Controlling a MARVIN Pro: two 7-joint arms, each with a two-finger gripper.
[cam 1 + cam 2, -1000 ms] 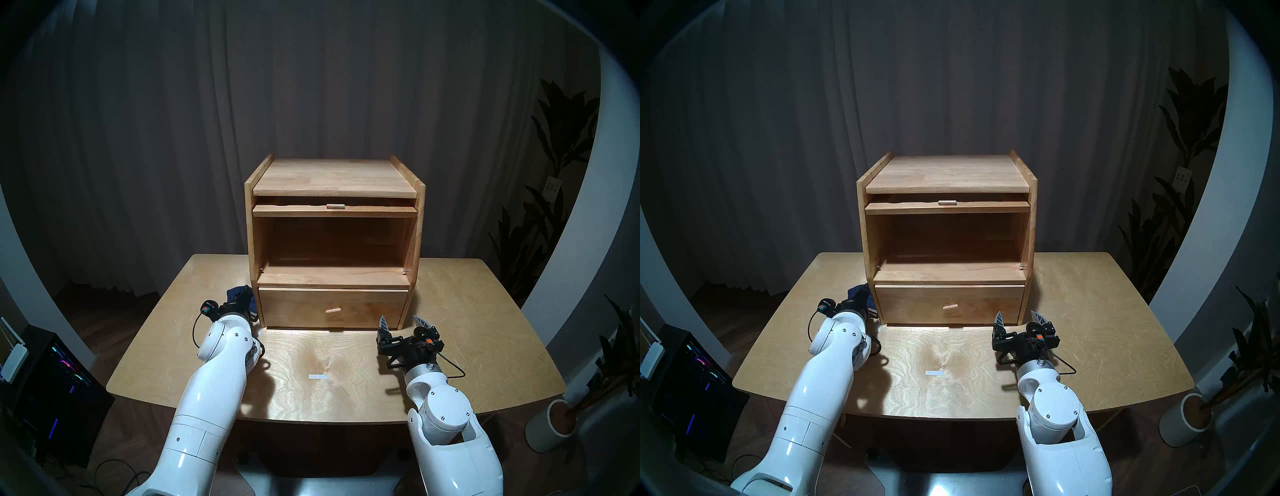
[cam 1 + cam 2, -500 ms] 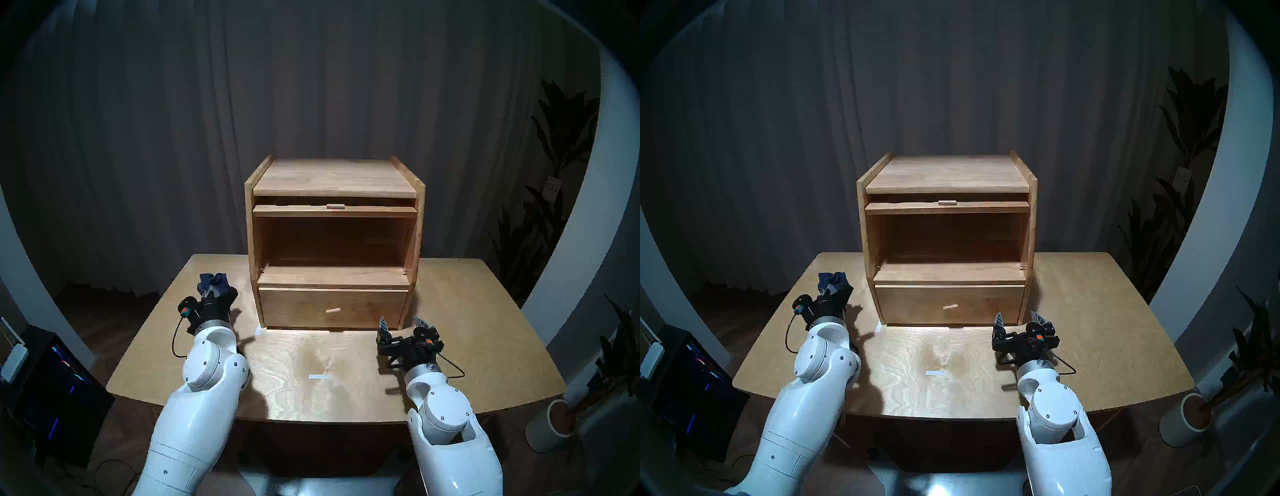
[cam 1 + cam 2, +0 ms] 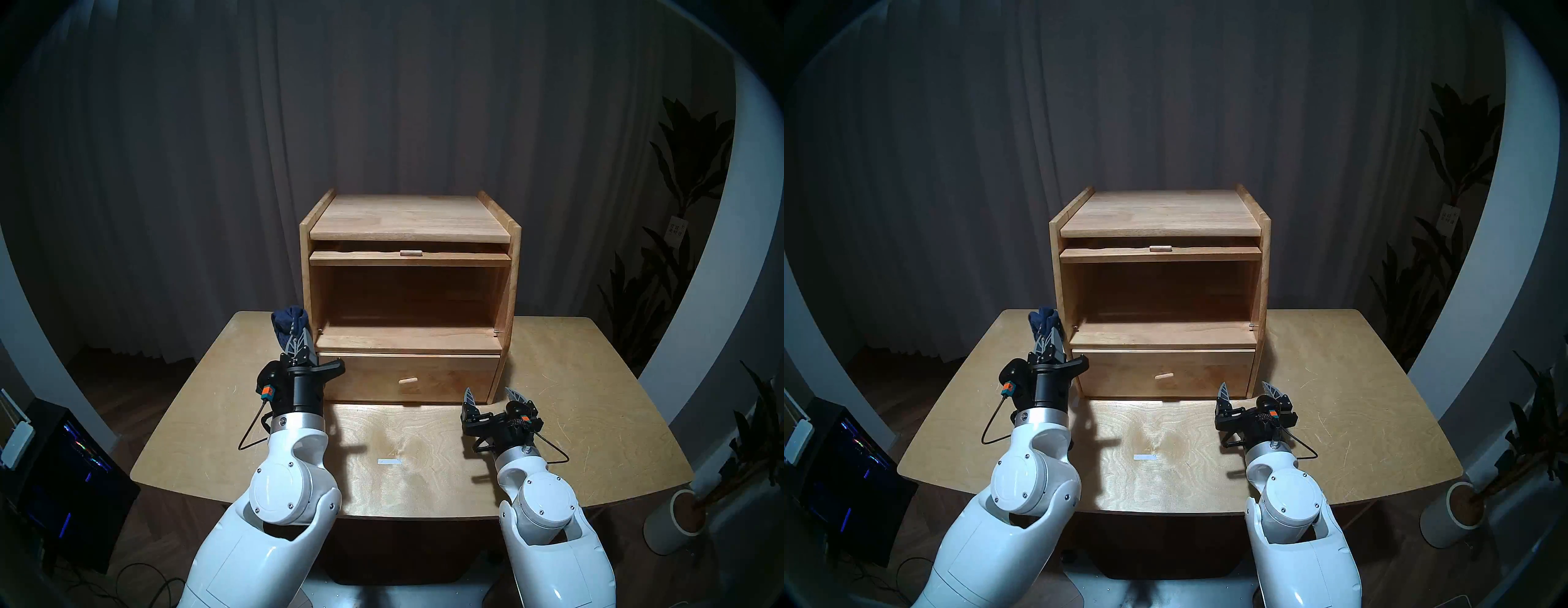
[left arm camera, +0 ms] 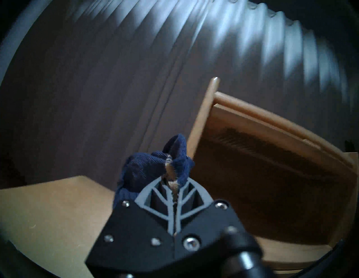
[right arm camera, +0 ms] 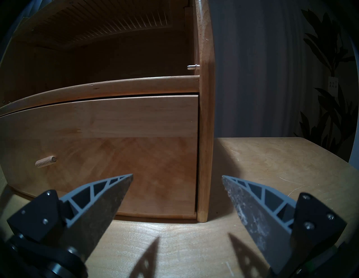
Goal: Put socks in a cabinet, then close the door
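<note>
The wooden cabinet (image 3: 409, 220) stands at the back of the table (image 3: 572, 382), its upper compartment open. The door (image 3: 382, 258) is slid up under the top, with only its front edge and tab handle (image 3: 410, 253) showing; its ribbed glass (image 5: 97, 21) shows from below. My left gripper (image 3: 295, 339) is shut on the navy socks (image 3: 288, 320) and holds them in the air in front of the cabinet's left post, about level with the compartment floor. In the left wrist view the socks (image 4: 151, 168) bulge past the fingertips. My right gripper (image 3: 492, 395) stands open and empty, low before the cabinet's right bottom corner.
The lower drawer (image 3: 445, 378) is closed, with a peg knob (image 3: 408, 380). A white tape strip (image 3: 389, 461) lies mid-table. A computer tower (image 3: 63, 467) stands on the floor at the left, and a potted plant (image 3: 679, 522) at the right. Curtains hang behind.
My left arm lifted the socks from the table beside the drawer, first out to the left, then up and right to the cabinet's left post. The right arm stayed still.
</note>
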